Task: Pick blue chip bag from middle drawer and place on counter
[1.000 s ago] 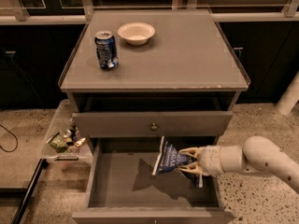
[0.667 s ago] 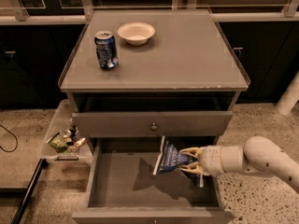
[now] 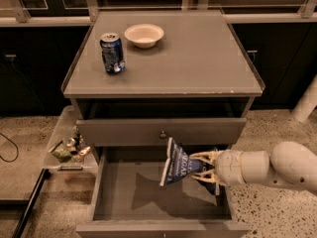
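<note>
The blue chip bag (image 3: pixel 178 167) is a crinkled dark-blue foil bag with white lettering, held up above the floor of the open middle drawer (image 3: pixel 133 197). My gripper (image 3: pixel 202 166) reaches in from the right on a white arm and is shut on the bag's right side. The bag hangs tilted, just in front of the closed drawer front with the small knob (image 3: pixel 162 133). The counter (image 3: pixel 193 58) is the flat grey cabinet top above.
A blue and silver soda can (image 3: pixel 112 53) and a white bowl (image 3: pixel 143 35) stand on the counter's back left. A clear tray of small items (image 3: pixel 69 146) hangs at the cabinet's left side. The white arm (image 3: pixel 277 170) fills the lower right.
The bag and gripper have risen very slightly; otherwise the scene is the same.
</note>
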Robot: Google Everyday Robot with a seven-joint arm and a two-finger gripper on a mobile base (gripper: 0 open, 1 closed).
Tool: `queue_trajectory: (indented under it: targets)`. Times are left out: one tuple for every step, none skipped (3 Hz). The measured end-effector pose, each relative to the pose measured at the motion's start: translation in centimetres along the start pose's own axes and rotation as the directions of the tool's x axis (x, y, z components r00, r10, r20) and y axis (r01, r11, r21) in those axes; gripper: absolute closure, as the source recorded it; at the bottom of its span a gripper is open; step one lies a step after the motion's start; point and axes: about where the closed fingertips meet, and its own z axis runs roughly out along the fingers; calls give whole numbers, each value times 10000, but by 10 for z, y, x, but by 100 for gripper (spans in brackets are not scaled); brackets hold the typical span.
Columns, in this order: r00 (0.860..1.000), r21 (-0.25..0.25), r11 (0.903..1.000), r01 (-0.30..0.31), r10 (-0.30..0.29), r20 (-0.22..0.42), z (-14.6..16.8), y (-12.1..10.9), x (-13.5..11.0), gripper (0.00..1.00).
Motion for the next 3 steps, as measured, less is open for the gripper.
queue_trajectory:
  targets:
    - [9913,174,9916,1278,-1272,-351,-38,-25,-53,100]
    - [9703,-140,9754,2199,-2202,-1005,-86,-74,-102,100]
    - [9525,-100,9647,2630,-2613,-1566,-132,-118,-148,100]
